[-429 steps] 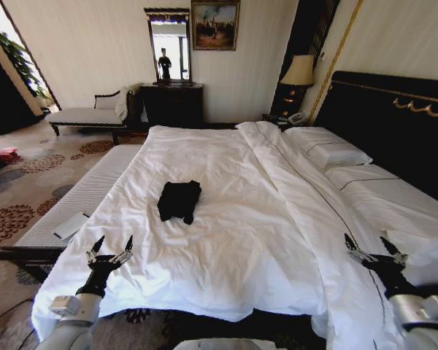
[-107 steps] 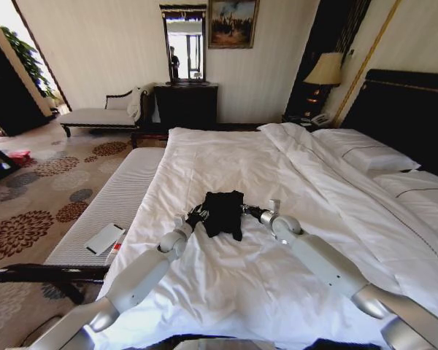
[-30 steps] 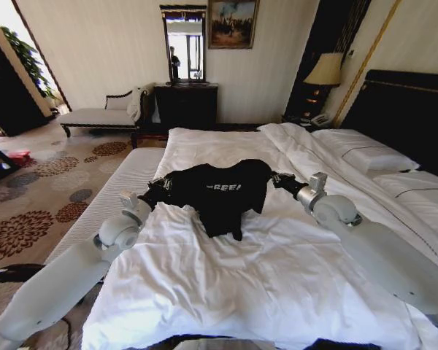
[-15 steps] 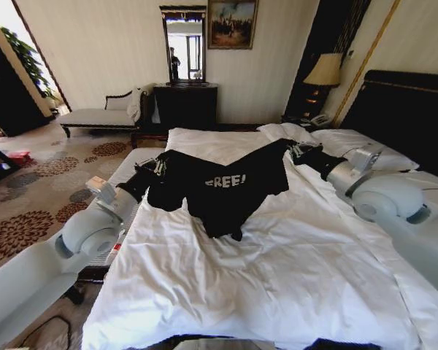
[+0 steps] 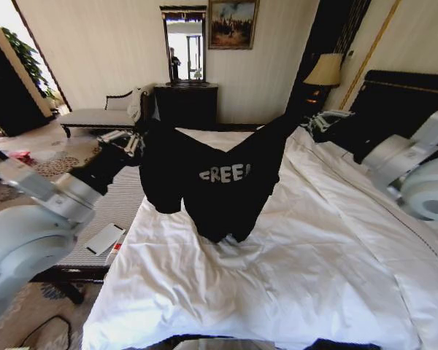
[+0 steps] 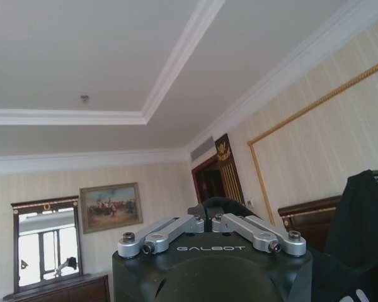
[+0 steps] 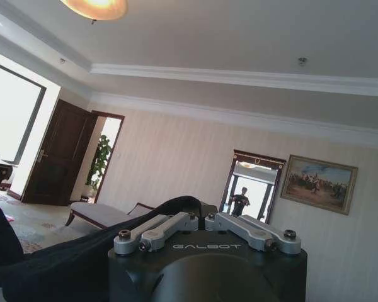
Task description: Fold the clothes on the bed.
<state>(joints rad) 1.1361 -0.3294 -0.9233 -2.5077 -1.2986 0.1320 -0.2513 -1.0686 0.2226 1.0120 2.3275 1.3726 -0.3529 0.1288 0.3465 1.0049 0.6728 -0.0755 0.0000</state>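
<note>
T-shirt [image 5: 219, 179] aloft between both claws, apparently pinched.

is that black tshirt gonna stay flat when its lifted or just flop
Likely floppy: the T-shirt, shut in the left gripper and right gripper, sags between them, its hem bunched on the bed. Probably light, since it hangs from small pinches.

Bright daylight, glaring window [image 7: 9, 110], warped edges.

White-duveted bed [image 5: 292, 248], T-shirt [image 5: 219, 182] hem touching
</note>
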